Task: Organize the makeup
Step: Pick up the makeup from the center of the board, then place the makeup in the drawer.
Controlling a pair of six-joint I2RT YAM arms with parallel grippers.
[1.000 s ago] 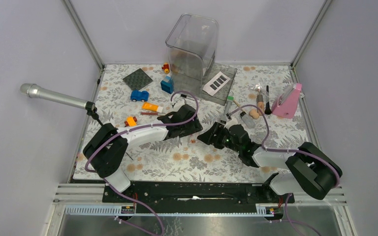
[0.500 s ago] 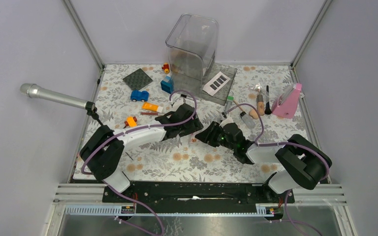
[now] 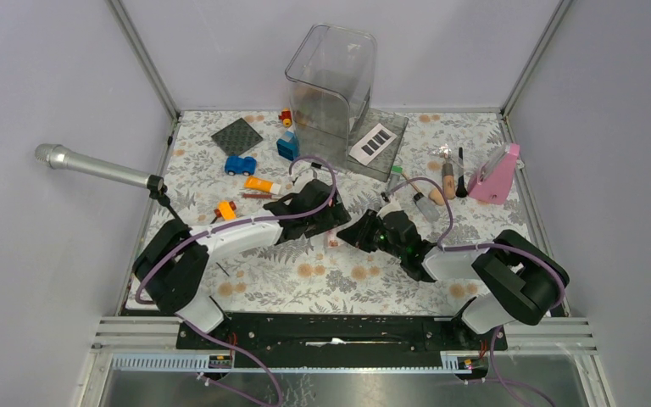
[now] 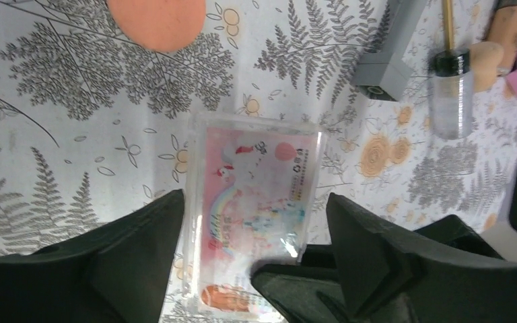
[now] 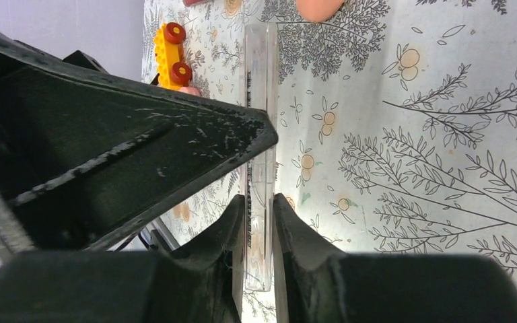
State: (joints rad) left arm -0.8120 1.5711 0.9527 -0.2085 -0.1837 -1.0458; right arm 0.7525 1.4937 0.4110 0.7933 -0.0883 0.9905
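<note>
Left wrist camera gives you the clearest look at the clear flat plastic palette with the pink printed card (image 4: 252, 182). It is held up above the fern-patterned tablecloth (image 4: 74, 101) between the fingers of your left gripper (image 4: 254, 202), which stand spread wide on either side of it. You cannot tell whether either finger touches the case. Its near end is covered by a black finger (image 4: 289, 286) of the right gripper (image 5: 259, 202), coming in at 6 o'clock in that view. A coral-pink round disc (image 4: 161, 17) at 12 o'clock is cut off by the frame edge. At 2 o'clock a grey square-ended tube (image 4: 384, 64), a small clear vial with a black cap (image 4: 450, 94) and a tan brush handle (image 4: 505, 33) are only partly in frame.

On the right wrist camera, your right gripper is pinched narrow on that same palette, seen edge-on as a thin clear strip. The left gripper's black body blocks most of the left half, with a yellow toy car with red wheels (image 5: 171, 46) showing above it.

From the top external view the palette sits just off the table's centre toward 6 o'clock. It is almost wholly hidden where the two grippers meet.
</note>
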